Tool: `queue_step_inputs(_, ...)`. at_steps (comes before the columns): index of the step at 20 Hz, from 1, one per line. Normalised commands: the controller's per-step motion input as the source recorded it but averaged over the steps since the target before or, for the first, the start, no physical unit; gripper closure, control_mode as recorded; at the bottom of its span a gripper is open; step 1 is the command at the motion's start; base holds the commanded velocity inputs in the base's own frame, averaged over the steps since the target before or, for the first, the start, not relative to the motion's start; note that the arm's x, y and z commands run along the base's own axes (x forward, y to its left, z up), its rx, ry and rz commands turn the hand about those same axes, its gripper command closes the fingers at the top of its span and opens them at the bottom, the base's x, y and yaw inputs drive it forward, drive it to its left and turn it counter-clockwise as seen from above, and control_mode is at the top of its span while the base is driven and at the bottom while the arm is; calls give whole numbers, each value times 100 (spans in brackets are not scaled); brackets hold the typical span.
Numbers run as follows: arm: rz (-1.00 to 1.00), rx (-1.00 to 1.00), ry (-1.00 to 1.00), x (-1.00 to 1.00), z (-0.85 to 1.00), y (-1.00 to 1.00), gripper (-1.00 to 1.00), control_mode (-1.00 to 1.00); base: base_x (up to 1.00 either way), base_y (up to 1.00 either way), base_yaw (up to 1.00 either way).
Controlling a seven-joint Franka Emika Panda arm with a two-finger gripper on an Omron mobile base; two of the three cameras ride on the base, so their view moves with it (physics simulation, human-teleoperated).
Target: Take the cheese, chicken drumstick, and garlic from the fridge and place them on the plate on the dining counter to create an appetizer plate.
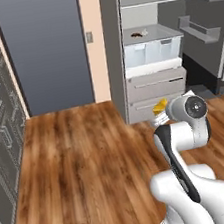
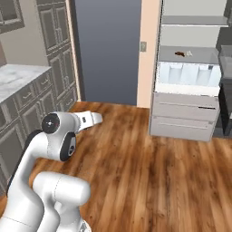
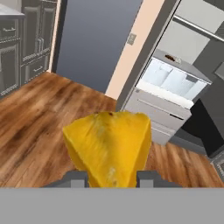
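Carrying cheese [image 3: 109, 146] risks drop: wedge sits pinched low between finger tips, most of its bulk above grip, so base jolt or quick swing could tip it out onto wood floor [image 1: 81, 164]. Gripper [image 3: 110, 178] closed on cheese, bottom centre of hand view. Arm folded tight over base, hand level, facing fridge [image 1: 151, 53] at upper right. Chicken drumstick [image 1: 136, 34] and garlic [image 1: 144, 31] on fridge shelf.
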Motion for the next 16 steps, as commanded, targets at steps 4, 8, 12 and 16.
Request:
queue_step_inputs(4,0,0,0,0,0,0,100,100,-100,0,0)
queue_step_inputs(8,0,0,0,0,0,0,100,100,-100,0,0)
queue_step_inputs(12,0,0,0,0,0,0,100,100,-100,0,0)
queue_step_inputs(16,0,0,0,0,0,0,100,100,-100,0,0)
